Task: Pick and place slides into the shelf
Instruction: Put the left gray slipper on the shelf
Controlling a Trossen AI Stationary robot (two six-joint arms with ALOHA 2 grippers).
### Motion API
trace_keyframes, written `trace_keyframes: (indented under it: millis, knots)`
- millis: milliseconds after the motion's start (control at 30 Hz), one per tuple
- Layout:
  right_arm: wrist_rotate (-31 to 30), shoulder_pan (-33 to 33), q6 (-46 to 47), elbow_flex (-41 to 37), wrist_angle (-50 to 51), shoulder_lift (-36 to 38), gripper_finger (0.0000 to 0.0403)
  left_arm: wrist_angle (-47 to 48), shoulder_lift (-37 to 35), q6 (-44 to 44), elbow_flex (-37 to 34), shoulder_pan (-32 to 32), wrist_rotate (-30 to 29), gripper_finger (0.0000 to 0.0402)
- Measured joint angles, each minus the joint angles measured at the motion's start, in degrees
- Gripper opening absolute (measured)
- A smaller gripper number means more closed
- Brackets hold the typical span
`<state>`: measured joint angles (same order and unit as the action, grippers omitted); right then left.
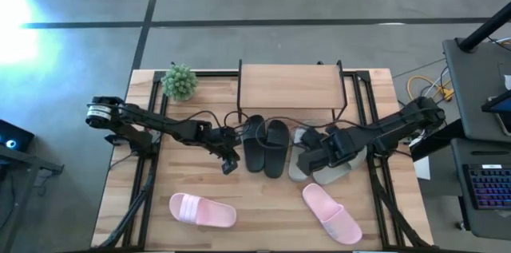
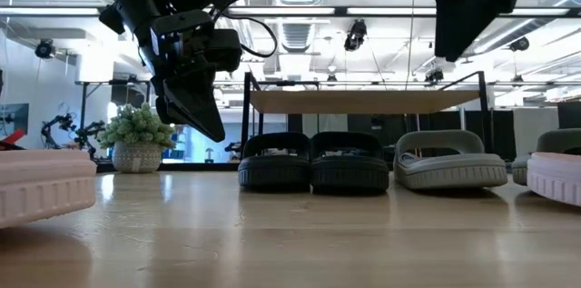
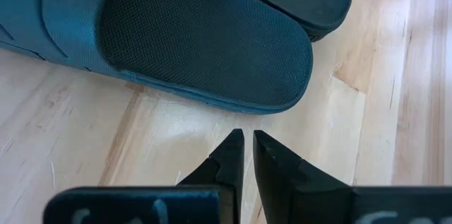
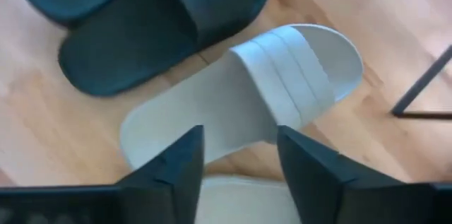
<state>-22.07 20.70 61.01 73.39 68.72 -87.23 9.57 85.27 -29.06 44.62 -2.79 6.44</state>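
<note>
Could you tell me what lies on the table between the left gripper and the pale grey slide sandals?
The black pair of slide sandals lies side by side between the left gripper and the pale grey slide sandals, clearest in the high view.

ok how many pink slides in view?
2. One pink slide lies at the table's front on the left arm's side; the other pink slide lies at the front on the right arm's side. None looks hidden.

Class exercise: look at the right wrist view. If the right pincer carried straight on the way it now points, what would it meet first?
Most likely the pale grey slide: it lies directly ahead between the open fingers of the right pincer, with the black pair off to the side. How far ahead it lies is unclear.
</note>
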Motion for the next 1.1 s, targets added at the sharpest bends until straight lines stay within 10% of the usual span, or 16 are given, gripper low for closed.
trace_keyframes:
  millis: [367, 1100]
  knots:
    - [-8.05, 7.19, -15.68, -0.64, -1.36, -9.56, 0.0212, 0.04, 0.00, 0.00, -0.02, -0.39, -0.09, 0.0018]
    - [-13.55, -1.34, -6.59, -9.45, -2.16, -16.01, 0.0205, 0.04, 0.00, 1.01, -0.02, -0.72, -0.08, 0.0018]
